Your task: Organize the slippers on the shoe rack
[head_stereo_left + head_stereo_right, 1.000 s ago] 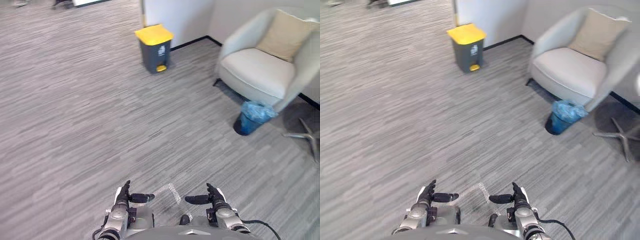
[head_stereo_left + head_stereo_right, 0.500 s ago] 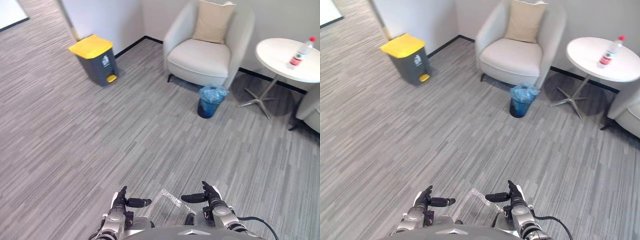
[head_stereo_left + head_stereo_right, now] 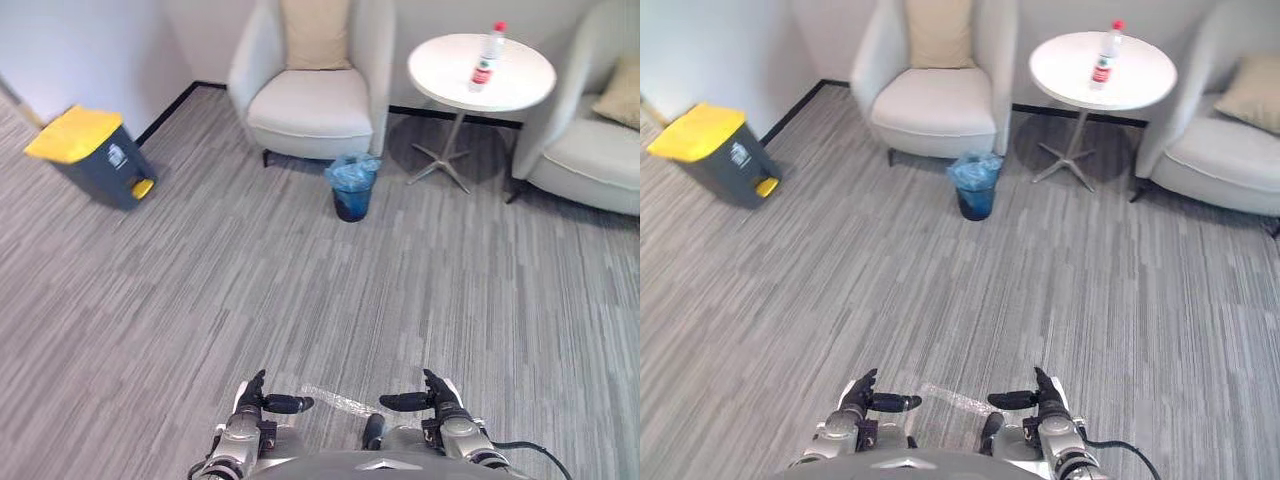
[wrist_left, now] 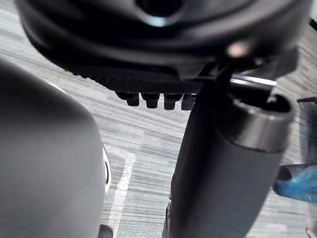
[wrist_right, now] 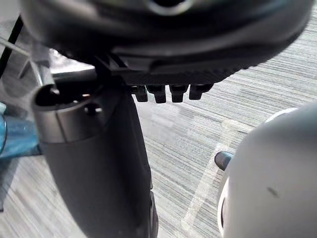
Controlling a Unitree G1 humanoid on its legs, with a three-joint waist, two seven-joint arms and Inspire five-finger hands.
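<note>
My left hand [image 3: 250, 402] and right hand [image 3: 441, 402] hang low in front of me over grey striped carpet, a little apart. Each thumb points inward toward the other hand. The fingers are relaxed and hold nothing. In the left wrist view the left hand [image 4: 163, 54] shows as a dark bulk, with its fingertips in a short row and its thumb [image 4: 223, 168] standing out over the carpet. The right hand [image 5: 163, 44] looks the same in the right wrist view.
A grey bin with a yellow lid [image 3: 85, 155] stands at the far left by the wall. Ahead are a pale armchair [image 3: 310, 95] with a beige cushion and a small basket with a blue bag [image 3: 352, 185]. A round white table [image 3: 480, 72] holds a bottle [image 3: 486, 45], with a second armchair [image 3: 590, 150] at right.
The camera has swung to the right: the bin slid left, and the table and second armchair came into view. Both hands keep the same pose.
</note>
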